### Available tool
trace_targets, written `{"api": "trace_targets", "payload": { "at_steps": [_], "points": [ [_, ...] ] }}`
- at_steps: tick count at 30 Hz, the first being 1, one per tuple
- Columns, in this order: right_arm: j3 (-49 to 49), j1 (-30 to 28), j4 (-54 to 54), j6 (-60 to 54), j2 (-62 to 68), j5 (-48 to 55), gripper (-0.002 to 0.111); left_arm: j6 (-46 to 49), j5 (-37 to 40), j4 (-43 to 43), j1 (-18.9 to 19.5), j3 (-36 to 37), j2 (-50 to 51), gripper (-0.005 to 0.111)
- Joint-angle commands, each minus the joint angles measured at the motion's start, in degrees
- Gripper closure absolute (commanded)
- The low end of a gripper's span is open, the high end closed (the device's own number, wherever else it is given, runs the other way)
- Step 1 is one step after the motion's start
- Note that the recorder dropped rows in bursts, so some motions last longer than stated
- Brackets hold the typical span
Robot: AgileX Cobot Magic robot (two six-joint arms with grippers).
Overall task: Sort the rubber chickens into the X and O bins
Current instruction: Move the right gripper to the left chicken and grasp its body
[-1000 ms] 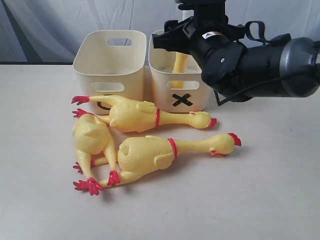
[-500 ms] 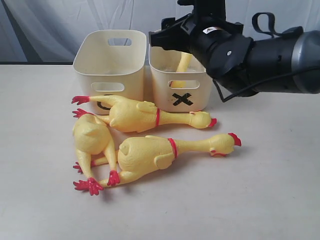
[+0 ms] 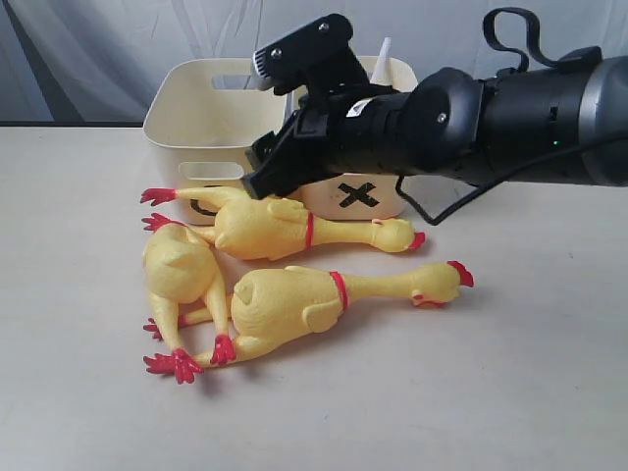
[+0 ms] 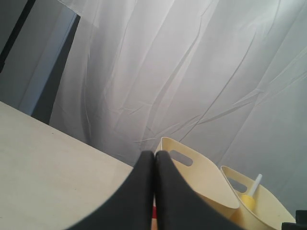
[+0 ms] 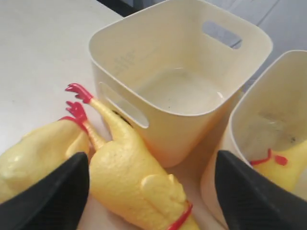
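Three rubber chickens [image 3: 285, 304] on surface [image 3: 510, 373] before bins; fourth chicken [image 5: 290, 167] inside X bin [image 3: 385, 201]. Black X readable; O bin [image 3: 196, 128] mark mostly covered. Bare surface at right; right hand [image 5: 151, 160] wide over rearmost chicken [image 3: 265, 226]; left hand [image 4: 154, 182] closed.

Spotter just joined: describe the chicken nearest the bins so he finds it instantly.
At the back stand two cream bins, the X bin and the left bin. A long yellow chicken lies across their fronts, red feet leftward, head below the X. Unlike the other long chicken further forward, it partly hides the left bin's mark.
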Motion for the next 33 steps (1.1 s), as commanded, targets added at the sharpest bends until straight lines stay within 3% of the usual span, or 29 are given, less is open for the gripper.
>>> {"api": "trace_targets", "payload": {
  "at_steps": [1,12,22,33],
  "points": [
    [-0.4,2.4,-2.6,-0.2,-0.4,1.8,0.039,0.0,0.0,0.3,-0.6,-0.3,-0.2,0.107],
    [-0.4,8.2,-5.1,-1.5,-0.4,4.1,0.039,0.0,0.0,0.3,-0.6,-0.3,-0.2,0.107],
    [-0.4,14.7,-6.9,-19.9,2.5,2.2,0.039,0.0,0.2,0.3,-0.6,-0.3,-0.2,0.107],
    [-0.6,16.1,-10.9,-19.7,8.4,-3.1,0.039,0.0,0.4,0.3,-0.6,-0.3,-0.2,0.107]
  ]
}}
